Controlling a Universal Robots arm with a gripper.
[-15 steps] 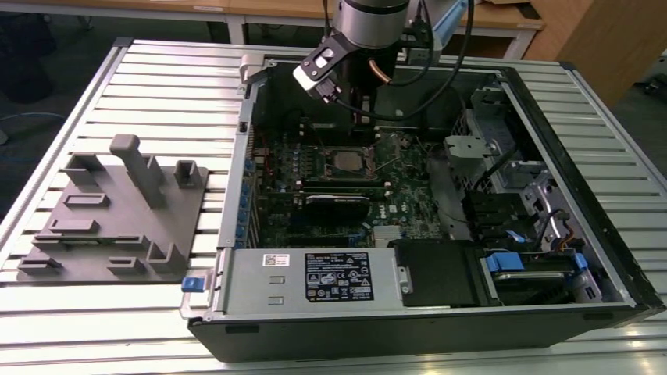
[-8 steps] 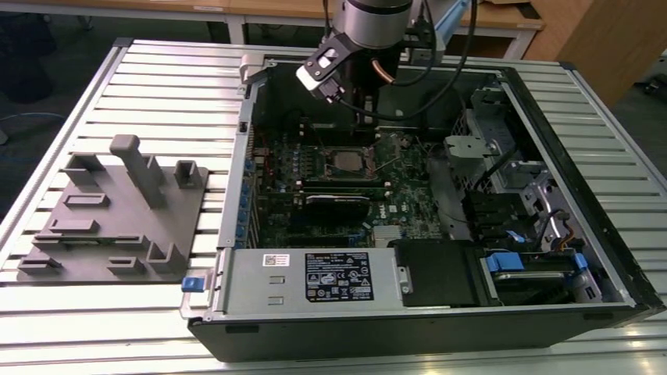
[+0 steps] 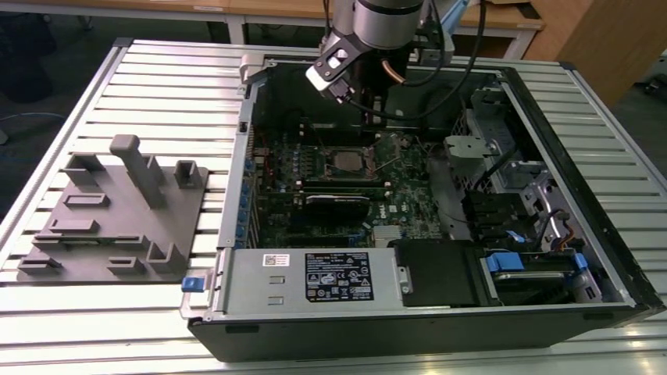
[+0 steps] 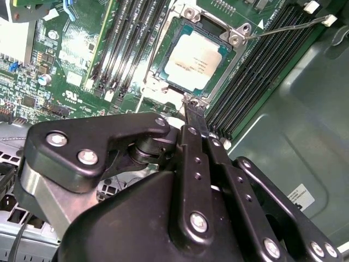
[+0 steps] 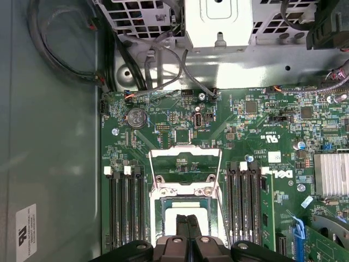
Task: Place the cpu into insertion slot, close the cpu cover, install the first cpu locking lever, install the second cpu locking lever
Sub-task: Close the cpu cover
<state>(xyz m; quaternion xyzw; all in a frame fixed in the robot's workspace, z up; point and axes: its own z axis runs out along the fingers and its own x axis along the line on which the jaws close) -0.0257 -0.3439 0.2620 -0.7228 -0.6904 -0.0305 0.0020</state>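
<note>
The arm (image 3: pixel 388 19) points down, its tool (image 4: pixel 192 105) with fingers (image 4: pixel 197 142) pressed together.

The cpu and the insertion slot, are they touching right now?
Touching. In the second wrist view the cpu lies flat inside the insertion slot, ringed closely by its rim, no gap showing.

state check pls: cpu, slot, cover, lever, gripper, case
cpu: seated, metal top up.
insertion slot: holds the cpu.
cpu cover: open, flipped back off the socket.
locking lever: swung out, not latched.
gripper: fingers shut, holding nothing, close over the cpu.
computer case: lying flat, side open.
</note>
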